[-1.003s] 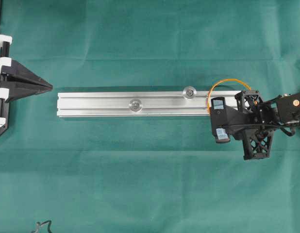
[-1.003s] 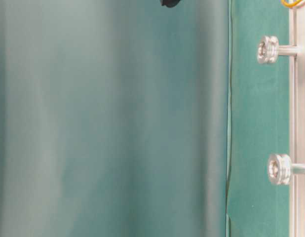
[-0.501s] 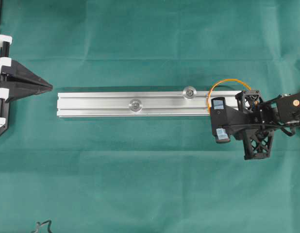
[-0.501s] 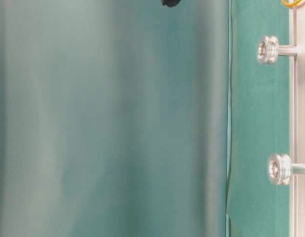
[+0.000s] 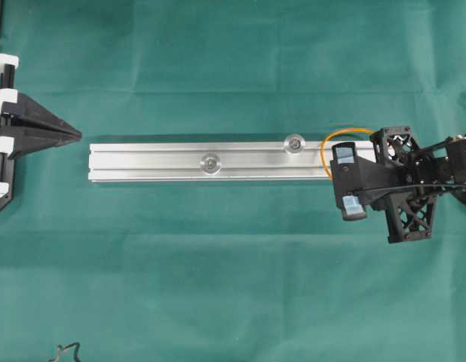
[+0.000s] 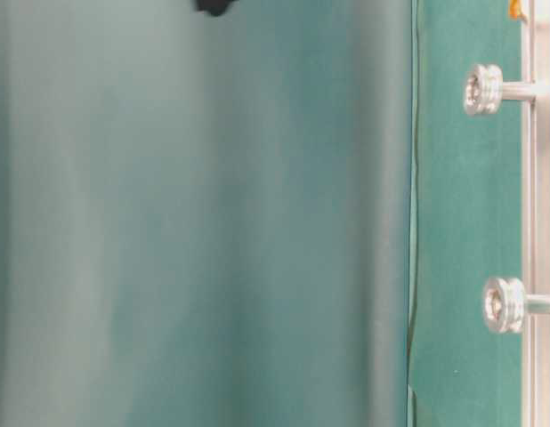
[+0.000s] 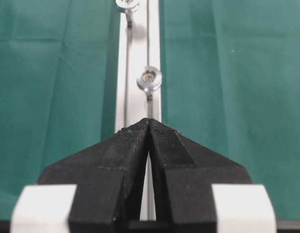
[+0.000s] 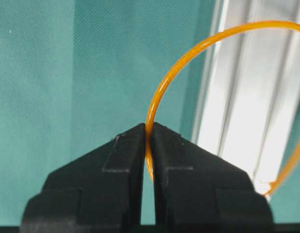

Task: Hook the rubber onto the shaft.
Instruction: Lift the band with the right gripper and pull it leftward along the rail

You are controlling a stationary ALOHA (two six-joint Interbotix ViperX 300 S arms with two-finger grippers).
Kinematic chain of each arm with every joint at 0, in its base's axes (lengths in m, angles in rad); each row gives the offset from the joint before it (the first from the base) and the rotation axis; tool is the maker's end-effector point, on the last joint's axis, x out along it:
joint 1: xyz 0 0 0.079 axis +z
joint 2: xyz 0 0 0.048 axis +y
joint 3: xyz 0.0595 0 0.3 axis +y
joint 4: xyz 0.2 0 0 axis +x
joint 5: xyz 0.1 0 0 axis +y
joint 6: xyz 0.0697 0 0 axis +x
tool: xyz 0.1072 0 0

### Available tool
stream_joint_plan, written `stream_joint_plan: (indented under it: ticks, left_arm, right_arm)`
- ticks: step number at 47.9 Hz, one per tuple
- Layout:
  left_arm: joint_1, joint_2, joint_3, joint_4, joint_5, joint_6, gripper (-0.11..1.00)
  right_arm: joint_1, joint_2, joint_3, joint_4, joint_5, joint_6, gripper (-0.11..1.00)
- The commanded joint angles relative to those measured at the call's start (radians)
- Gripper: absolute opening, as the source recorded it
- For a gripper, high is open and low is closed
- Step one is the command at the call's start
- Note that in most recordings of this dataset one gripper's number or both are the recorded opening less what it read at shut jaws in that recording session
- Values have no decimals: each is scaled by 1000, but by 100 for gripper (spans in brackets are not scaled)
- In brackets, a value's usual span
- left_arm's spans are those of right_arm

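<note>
The rubber [image 8: 162, 90] is a thin orange loop, pinched between the tips of my right gripper [image 8: 149, 127], which is shut on it. Seen from above, the loop [image 5: 323, 151] hangs over the right end of the silver rail [image 5: 150, 158], just right of the nearer shaft [image 5: 294, 142]; it touches neither shaft. A second shaft [image 5: 211, 163] stands mid-rail. Both shafts [image 6: 484, 89] [image 6: 504, 304] appear in the table-level view, with a sliver of orange rubber [image 6: 515, 9] at the top edge. My left gripper [image 7: 149, 121] is shut on nothing beyond the rail's left end [image 5: 78, 136].
A green cloth [image 5: 233, 286] covers the table. The rail [image 7: 138, 58] runs straight away from my left gripper, with the shafts [image 7: 149, 79] in line ahead. A small black wire end [image 5: 65, 351] lies at the front left edge.
My right gripper has shifted a little to the right and risen, carrying the rubber with it; the loop looks flatter from above. The left arm has not moved.
</note>
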Motion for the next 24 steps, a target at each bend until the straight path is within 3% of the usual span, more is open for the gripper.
stream_joint_plan:
  ticks: [1, 10, 24]
  left_arm:
    - [3, 8, -32, 3, -3, 0, 0]
    - [3, 8, -32, 3, -5, 0, 0]
    - [3, 8, -34, 3, -6, 0, 0]
  right_arm:
    - [-3, -29, -49, -18, 41, 2, 7]
    - [-5, -43, -115, -61, 130, 2, 7]
    - [-6, -51, -202, -72, 232, 2, 7]
